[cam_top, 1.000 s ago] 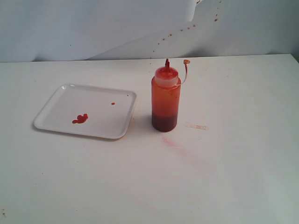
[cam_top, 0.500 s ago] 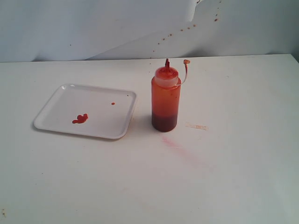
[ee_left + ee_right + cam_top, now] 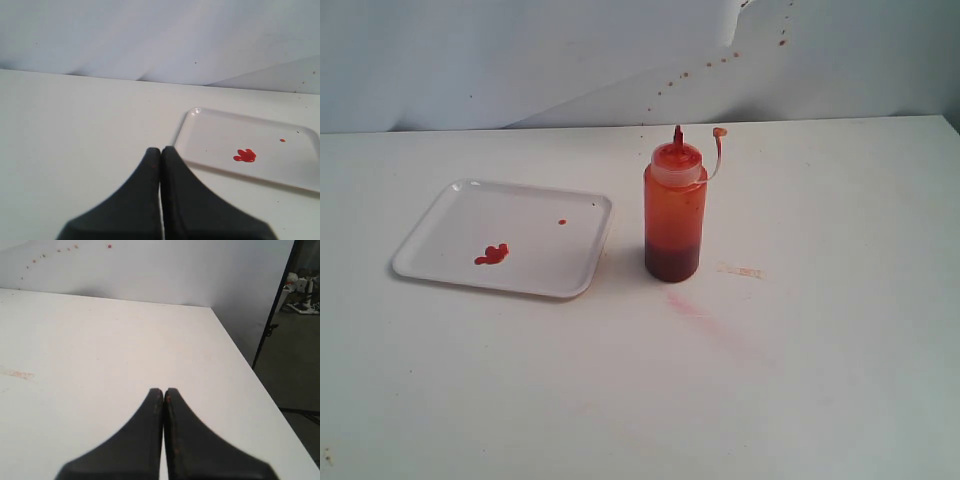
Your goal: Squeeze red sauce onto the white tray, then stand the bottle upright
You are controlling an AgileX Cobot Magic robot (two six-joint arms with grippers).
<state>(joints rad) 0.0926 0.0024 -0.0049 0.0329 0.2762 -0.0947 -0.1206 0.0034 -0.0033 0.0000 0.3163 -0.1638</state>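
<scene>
Since neither tray nor bottle has shifted, sauce (image 3: pixel 491 255) on tray (image 3: pixel 525 215), bottle (image 3: pixel 674 215) upright, left gripper (image 3: pixel 161 150) and right gripper (image 3: pixel 164 391) jaws pressed together: task looks done.

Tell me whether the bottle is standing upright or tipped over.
Upright. The bottle stands on its base on the table, nozzle pointing straight up, beside the white tray without touching it.

Exterior view looks down at an angle across the table (image 3: pixel 820 380) toward the back wall (image 3: pixel 520 60), mid-range. Left wrist view sits low behind the left gripper (image 3: pixel 161 150) and faces the white tray (image 3: pixel 210 132), which the exterior view also shows. Right wrist view sits low behind the right gripper (image 3: pixel 163 391), facing the table's corner.
</scene>
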